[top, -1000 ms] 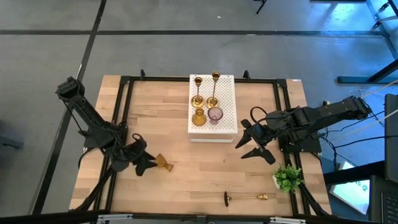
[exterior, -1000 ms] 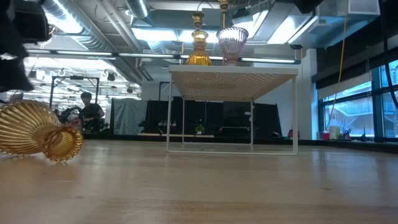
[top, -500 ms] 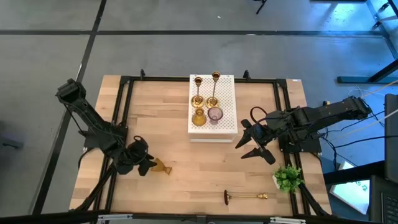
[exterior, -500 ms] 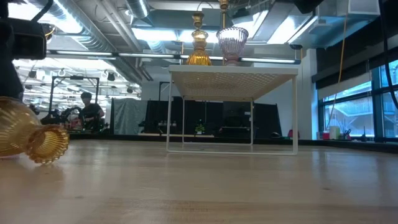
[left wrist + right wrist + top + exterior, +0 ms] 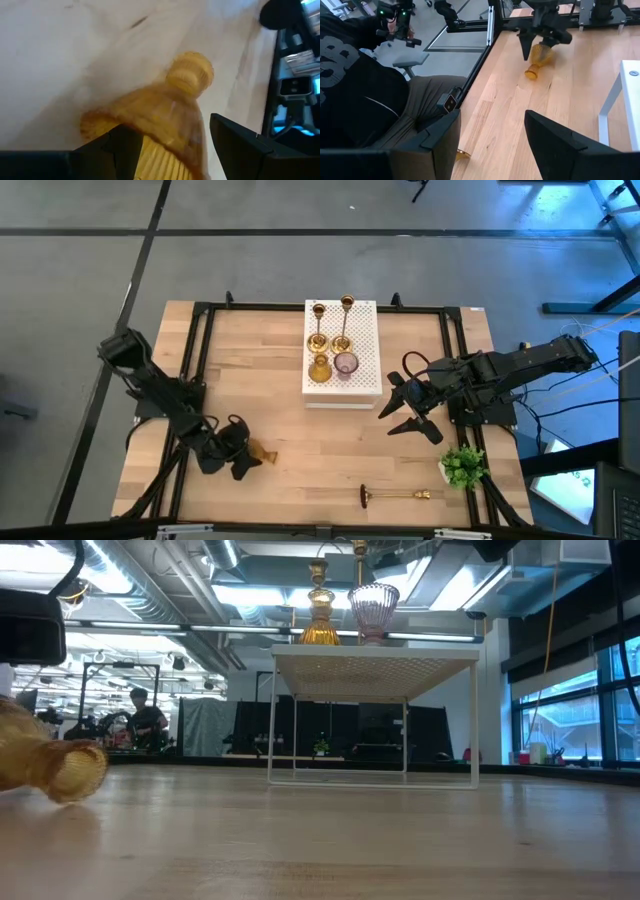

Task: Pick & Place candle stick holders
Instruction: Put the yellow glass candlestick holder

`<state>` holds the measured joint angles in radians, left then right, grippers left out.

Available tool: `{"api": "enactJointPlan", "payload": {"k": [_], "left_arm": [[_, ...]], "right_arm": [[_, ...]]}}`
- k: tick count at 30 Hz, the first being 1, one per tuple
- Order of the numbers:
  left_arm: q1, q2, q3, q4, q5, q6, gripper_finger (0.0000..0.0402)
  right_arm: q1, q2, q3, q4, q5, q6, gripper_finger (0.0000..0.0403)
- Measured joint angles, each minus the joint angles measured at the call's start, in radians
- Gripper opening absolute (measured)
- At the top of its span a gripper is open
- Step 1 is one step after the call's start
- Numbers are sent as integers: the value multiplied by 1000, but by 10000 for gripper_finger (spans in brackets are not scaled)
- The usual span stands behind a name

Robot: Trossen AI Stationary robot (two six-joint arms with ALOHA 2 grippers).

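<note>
I see an amber glass holder [image 5: 259, 453] lying on its side on the wood surface [image 5: 330, 460], near the front left part. It has bare wood all around it, and the front edge is not far off. My left tool [image 5: 240, 458] is down low right at it. The fingers [image 5: 125, 147] stand partly open, one on each side of the wide ribbed end. They do not squeeze it, and I cannot tell if they touch it.

A brass candlestick [image 5: 396, 498] lies flat close to the front edge, well apart from the amber one. There is a lot of open wood between the two.

In the middle at the back stands the white box [image 5: 343, 390]. On top of it are two brass candlesticks [image 5: 317, 325] at the back. In front of them are another amber glass holder [image 5: 319, 369] and a purple glass holder [image 5: 346, 363], all upright and close together.

My right tool [image 5: 408, 410] waits just beside the right side of the white box. Its fingers are open and hold nothing. A small green plant [image 5: 462, 464] sits near the right front corner. A black frame [image 5: 200, 360] runs along the sides of the surface.

A person [image 5: 365, 95] sits past the front edge.
</note>
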<state>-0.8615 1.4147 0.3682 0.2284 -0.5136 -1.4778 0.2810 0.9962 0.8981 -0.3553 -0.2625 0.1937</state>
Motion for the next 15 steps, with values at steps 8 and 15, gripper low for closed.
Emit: {"api": "enactJointPlan", "payload": {"k": [8, 15], "left_arm": [[29, 155, 1, 262, -56, 184, 198], [60, 171, 0, 305, -51, 284, 69]], "right_arm": [[0, 0, 0, 0, 0, 0, 222], [0, 0, 0, 0, 0, 0, 222]]}}
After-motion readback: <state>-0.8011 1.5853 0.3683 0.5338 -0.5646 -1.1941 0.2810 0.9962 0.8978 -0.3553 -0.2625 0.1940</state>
